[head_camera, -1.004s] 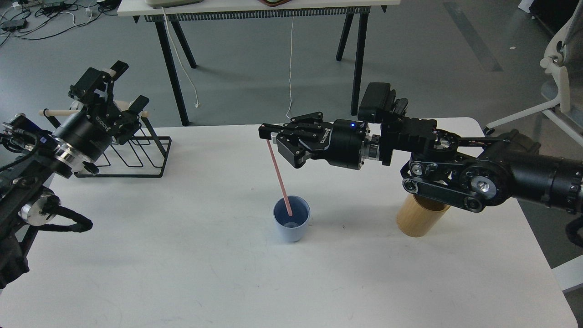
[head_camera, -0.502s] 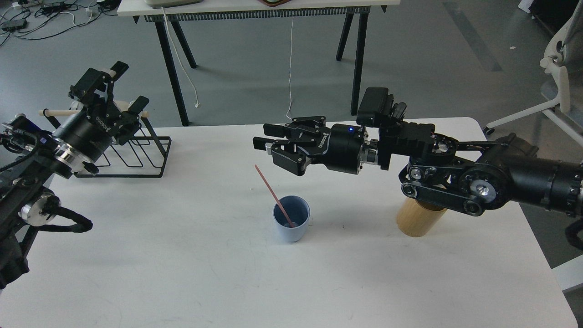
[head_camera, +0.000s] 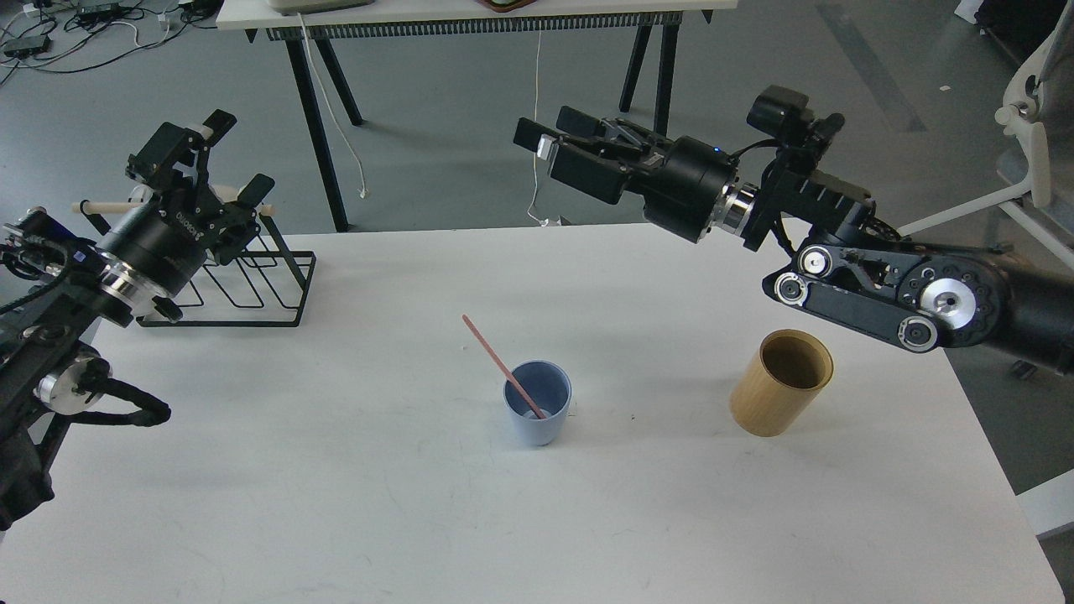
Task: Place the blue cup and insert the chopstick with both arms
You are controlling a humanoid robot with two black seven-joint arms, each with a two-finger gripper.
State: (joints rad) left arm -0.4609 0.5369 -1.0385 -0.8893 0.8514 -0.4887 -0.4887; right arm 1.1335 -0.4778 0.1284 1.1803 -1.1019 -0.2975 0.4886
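Biggest worry first: our right arm [head_camera: 881, 277] hangs high above the table's [head_camera: 336, 503] far right corner, and if it swings down and leftward it could clip the tan cylinder [head_camera: 782, 382] or, worse, the cup [head_camera: 538, 403]. That cup looks light, so one knock from an arm would tip it and spill the stick.

Next risk down: the right jaws [head_camera: 537, 141], held well above and behind the cup. They are spread wide and grip nothing. Any low pass over the cup could catch the top of the chopstick [head_camera: 495, 359] and lever it out.

Our left jaws [head_camera: 220, 159] are parted too, empty, up over the wire rack [head_camera: 243, 285] at the far left, well apart from the cup. Little danger there unless that arm reaches across the table.

Smallest hazard: the chopstick itself. It leans steeply to the left, resting on the cup's rim with much of its length outside. We judge a jolt to the table could slide it round or tip it over the edge.

Now the look of things. The cup is pale blue, matte, tapering toward its base, upright near the table's middle. The chopstick is thin, straight and pink, its lower end down inside the cup. Only one stick shows.
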